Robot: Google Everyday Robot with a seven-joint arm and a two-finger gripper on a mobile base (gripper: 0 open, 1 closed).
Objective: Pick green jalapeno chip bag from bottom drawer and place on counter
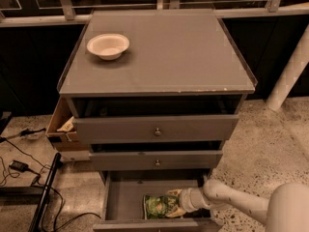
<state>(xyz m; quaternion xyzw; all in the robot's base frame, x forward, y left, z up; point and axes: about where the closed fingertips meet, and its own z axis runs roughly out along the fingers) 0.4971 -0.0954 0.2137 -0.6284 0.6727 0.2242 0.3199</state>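
Observation:
The green jalapeno chip bag (158,206) lies flat on the floor of the open bottom drawer (124,197), right of its middle. My gripper (175,202) reaches into the drawer from the right on its white arm and is at the bag's right edge, touching it. The counter (164,57) is the broad grey top of the cabinet above, with a thin raised clear edge.
A white bowl (108,45) sits on the counter's back left. The two upper knobbed drawers (157,128) stand slightly open above the gripper. A cardboard box (60,124) sticks out at the cabinet's left. Cables (19,166) and a black bar (44,195) lie on the floor left. A white post (289,71) stands right.

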